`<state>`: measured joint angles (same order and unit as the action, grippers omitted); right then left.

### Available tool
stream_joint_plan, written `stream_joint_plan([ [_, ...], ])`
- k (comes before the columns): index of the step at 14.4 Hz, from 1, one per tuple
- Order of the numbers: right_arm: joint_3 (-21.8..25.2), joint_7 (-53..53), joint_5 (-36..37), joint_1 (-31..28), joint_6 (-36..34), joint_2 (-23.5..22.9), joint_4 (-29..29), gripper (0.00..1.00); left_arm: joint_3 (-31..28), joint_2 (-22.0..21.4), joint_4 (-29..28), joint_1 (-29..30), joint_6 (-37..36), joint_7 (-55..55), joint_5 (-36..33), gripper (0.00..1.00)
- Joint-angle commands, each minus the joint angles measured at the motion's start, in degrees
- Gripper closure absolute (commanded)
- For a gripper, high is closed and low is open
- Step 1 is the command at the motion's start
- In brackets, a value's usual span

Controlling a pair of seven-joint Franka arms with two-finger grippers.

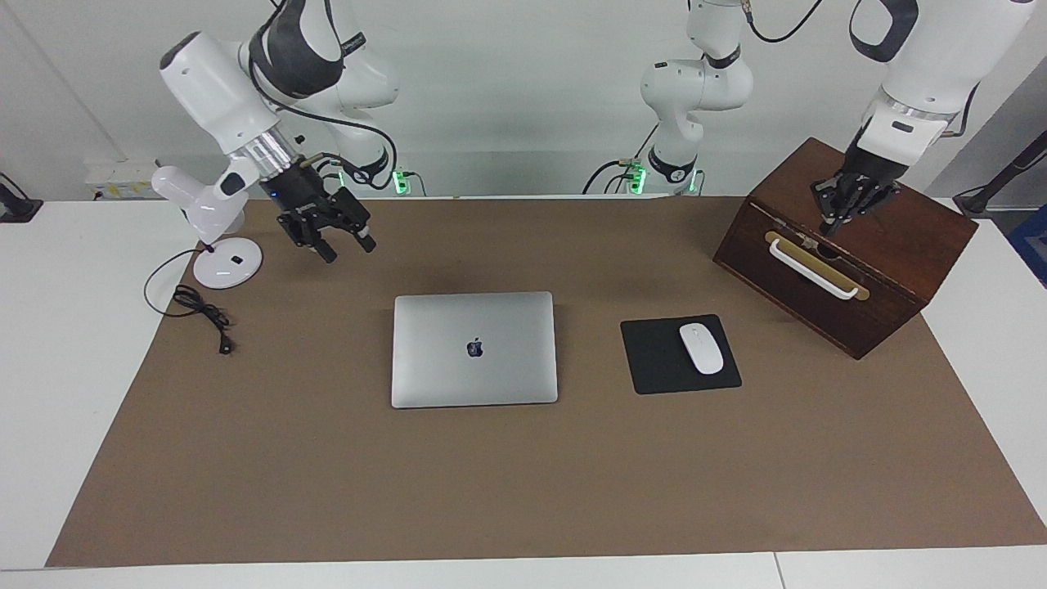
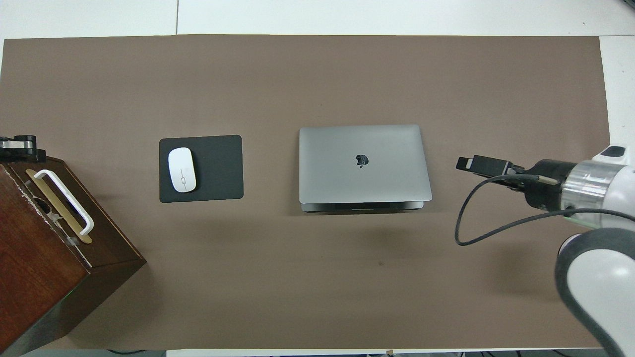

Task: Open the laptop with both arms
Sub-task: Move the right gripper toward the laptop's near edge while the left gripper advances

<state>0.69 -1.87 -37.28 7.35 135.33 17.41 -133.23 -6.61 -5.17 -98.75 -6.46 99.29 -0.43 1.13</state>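
The laptop (image 1: 474, 349) lies slightly open in the middle of the brown mat, its silver-grey lid up with the dark logo showing; it also shows in the overhead view (image 2: 364, 166). My right gripper (image 1: 348, 245) is open and empty. It hangs over the bare mat toward the right arm's end of the table, apart from the laptop, and shows in the overhead view (image 2: 471, 164). My left gripper (image 1: 842, 214) is over the top of the wooden box, away from the laptop; only its tip shows in the overhead view (image 2: 17, 145).
A dark wooden box (image 1: 891, 237) with a white handle stands at the left arm's end. A black mouse pad (image 1: 654, 356) with a white mouse (image 1: 702, 348) lies between box and laptop. A white desk lamp (image 1: 217, 221) and its black cable (image 1: 200, 311) are at the right arm's end.
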Motion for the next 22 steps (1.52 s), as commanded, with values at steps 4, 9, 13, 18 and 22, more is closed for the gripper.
stream_joint_plan([
  [4,-0.1,-0.9,-22.6,16.4,25.6,-0.9,-7.7,0.00,0.1,-0.2,-2.4,0.1,5.6,-0.4,3.8,1.00],
  [9,-0.1,0.1,-45.5,30.0,42.8,-8.3,-6.5,0.00,0.6,-2.6,-11.7,-0.7,15.9,-0.2,4.1,1.00],
  [13,-0.2,0.0,-55.2,32.9,45.7,-10.2,-5.6,0.00,0.5,-6.2,-22.8,-5.1,29.7,-0.3,4.4,1.00],
  [18,-0.3,0.1,-63.3,35.4,48.1,-10.3,-5.5,0.00,0.5,-10.6,-38.4,-11.4,48.9,-0.5,4.4,1.00],
  [22,-0.3,0.2,-64.2,35.5,47.7,-11.9,-5.5,0.00,0.5,-11.2,-49.1,-17.2,66.0,-1.8,4.4,1.00],
])
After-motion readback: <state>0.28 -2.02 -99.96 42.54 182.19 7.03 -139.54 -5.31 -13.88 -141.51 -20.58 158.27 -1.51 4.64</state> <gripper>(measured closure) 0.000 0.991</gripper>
